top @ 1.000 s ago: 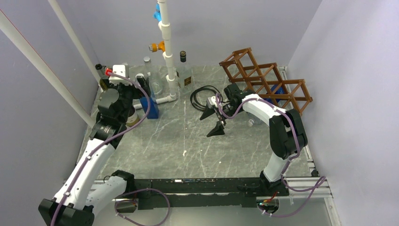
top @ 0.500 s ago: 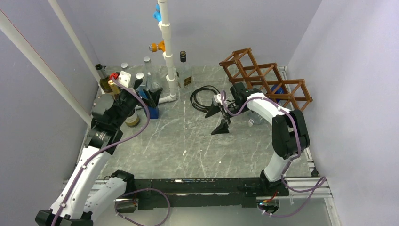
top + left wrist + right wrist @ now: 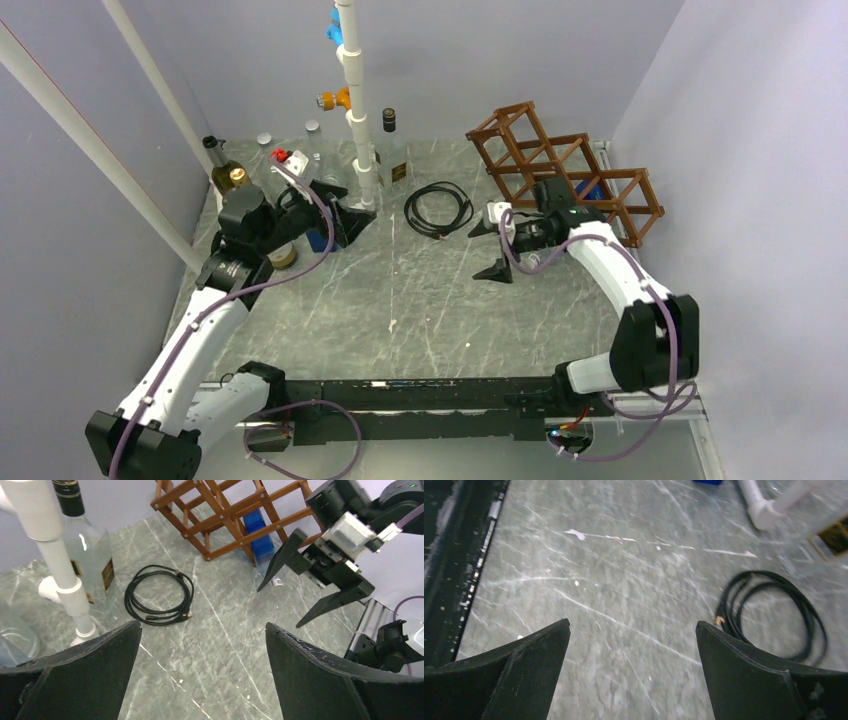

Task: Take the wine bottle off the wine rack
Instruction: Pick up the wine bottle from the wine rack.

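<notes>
The reddish-brown wine rack (image 3: 560,165) stands at the back right of the table, and the left wrist view shows it too (image 3: 220,510). A blue wine bottle (image 3: 257,525) lies in one of its low cells (image 3: 591,191), neck pointing out toward the table. My right gripper (image 3: 489,250) hovers open just in front of the rack, and it also shows in the left wrist view (image 3: 280,607). Nothing but bare table lies between its fingers (image 3: 631,622). My left gripper (image 3: 345,205) is open at the back left, facing the rack, with nothing between its fingers (image 3: 202,625).
A coiled black cable (image 3: 438,208) lies between the two grippers. A white pipe stand (image 3: 355,100) and a clear black-capped bottle (image 3: 390,150) rise at the back centre. Several bottles (image 3: 225,175) and a blue box (image 3: 322,238) crowd the back left corner.
My left gripper has swung right, away from the back-left bottles and toward the table's middle. My right gripper has drawn back to the right, closer to the rack. Both stayed open.
</notes>
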